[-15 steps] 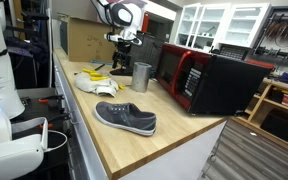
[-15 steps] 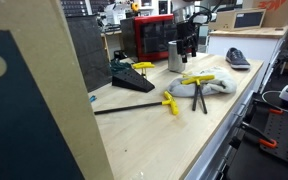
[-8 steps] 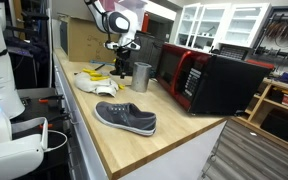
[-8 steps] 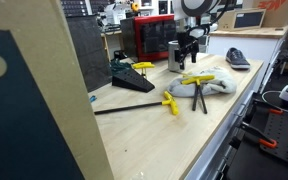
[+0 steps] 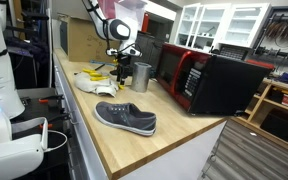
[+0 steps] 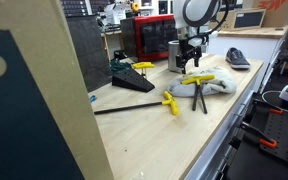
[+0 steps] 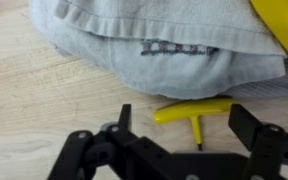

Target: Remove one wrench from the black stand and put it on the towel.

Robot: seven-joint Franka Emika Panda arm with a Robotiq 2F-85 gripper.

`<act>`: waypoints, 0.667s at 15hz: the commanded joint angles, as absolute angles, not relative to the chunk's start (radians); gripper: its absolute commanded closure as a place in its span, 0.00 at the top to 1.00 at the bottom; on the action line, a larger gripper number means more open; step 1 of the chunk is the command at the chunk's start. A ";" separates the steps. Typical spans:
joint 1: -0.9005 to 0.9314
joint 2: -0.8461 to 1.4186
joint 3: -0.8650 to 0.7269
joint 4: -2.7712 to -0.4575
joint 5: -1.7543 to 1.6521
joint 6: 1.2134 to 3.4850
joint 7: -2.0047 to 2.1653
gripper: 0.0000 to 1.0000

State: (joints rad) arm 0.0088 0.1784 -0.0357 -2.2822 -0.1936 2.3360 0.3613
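Claw (image 7: 182, 122) spread, seemingly empty, wrench (image 7: 192, 110) beside towel (image 7: 144, 50)

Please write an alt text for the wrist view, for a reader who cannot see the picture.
The open gripper hangs over a yellow T-handle wrench that lies on the wooden table, beside the edge of a crumpled grey towel. A second yellow handle shows on the towel at the upper right corner.

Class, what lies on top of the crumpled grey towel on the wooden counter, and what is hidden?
A yellow-handled T wrench lies on the crumpled grey towel. Whatever sits beneath the towel's folds is covered and cannot be seen.
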 commanded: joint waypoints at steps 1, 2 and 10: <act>0.023 0.179 -0.055 -2.288 -0.220 2.365 0.415 0.97; 0.023 0.182 -0.057 -2.286 -0.220 2.368 0.421 0.97; 0.033 0.224 -0.073 -2.261 -0.282 2.437 0.512 1.00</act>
